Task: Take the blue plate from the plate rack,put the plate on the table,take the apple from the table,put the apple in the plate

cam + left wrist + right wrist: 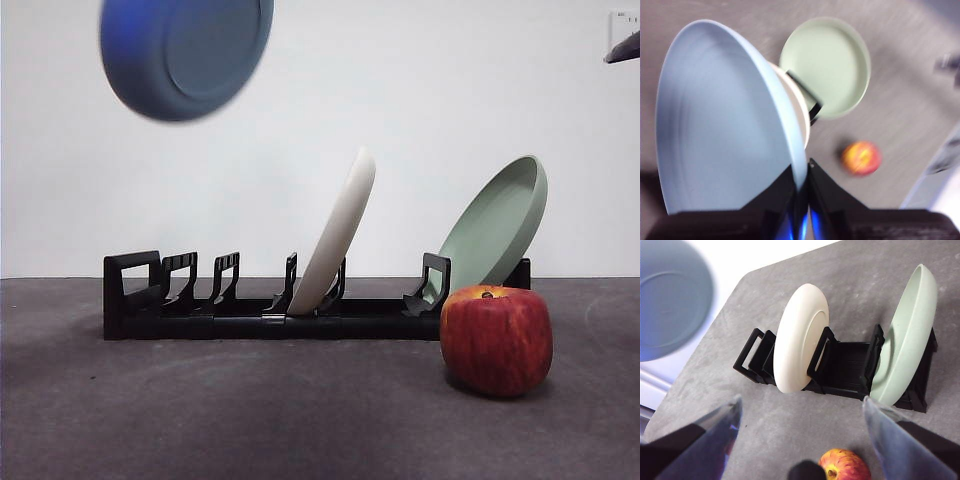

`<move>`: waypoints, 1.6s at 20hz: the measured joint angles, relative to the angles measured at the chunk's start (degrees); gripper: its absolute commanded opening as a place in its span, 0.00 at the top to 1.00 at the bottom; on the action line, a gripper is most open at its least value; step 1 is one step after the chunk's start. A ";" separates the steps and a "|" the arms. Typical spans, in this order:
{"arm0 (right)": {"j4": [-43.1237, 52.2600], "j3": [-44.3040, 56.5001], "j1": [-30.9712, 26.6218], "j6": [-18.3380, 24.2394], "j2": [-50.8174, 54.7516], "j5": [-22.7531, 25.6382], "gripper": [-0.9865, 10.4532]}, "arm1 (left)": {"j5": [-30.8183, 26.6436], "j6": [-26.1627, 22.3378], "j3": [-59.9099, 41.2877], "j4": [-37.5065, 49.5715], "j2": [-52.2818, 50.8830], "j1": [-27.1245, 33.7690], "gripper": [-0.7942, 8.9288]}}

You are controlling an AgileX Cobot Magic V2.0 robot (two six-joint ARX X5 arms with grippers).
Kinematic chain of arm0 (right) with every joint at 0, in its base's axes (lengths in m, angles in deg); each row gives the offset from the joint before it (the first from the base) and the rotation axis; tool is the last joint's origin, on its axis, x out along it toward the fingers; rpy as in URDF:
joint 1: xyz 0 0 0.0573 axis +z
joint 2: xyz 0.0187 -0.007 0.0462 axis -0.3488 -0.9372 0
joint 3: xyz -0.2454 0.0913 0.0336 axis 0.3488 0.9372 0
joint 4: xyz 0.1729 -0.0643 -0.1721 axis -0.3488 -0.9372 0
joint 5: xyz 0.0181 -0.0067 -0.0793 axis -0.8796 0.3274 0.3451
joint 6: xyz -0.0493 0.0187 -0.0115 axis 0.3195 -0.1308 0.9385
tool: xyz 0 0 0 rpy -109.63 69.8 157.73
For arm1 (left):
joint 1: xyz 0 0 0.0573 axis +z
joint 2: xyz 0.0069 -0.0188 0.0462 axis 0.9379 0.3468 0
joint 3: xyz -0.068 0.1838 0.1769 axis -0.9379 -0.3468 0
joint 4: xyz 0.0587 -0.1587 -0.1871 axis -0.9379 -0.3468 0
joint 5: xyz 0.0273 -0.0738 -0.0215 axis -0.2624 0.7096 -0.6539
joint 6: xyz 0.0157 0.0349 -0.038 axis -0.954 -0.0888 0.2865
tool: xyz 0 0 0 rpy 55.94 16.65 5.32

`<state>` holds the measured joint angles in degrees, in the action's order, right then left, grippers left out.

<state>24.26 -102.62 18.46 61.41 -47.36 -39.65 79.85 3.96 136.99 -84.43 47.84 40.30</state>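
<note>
The apple (496,340) sat on the tabletop (250,420), untouched, just before the plate rack (240,305). Beyond and high above, the left gripper (801,192) clenched the blue plate's (186,55) rim, lifted free but not yet set down. The right gripper (800,412) hung wide apart, waiting.

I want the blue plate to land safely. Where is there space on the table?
Bare table lies in front of the plate rack, left of the apple. The rack's right end is crowded: apple close beside it.
</note>
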 measured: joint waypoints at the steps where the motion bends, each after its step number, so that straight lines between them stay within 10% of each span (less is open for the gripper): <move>1: 0.00 0.00 0.00 0.00 0.00 -0.02 0.56 | -2.67 -0.31 0.00 -0.70 -1.44 -2.51 0.93; 14: -0.39 0.00 0.00 0.00 0.00 0.00 0.56 | -29.90 8.07 -19.10 -1.09 -7.63 -36.70 0.93; 32: -1.51 0.00 -0.02 0.00 0.00 0.00 0.56 | -36.20 11.82 -61.83 35.87 -6.91 -41.27 0.93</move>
<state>22.76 -102.62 18.44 61.41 -47.36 -39.65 43.65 15.79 75.16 -48.57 40.93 -0.97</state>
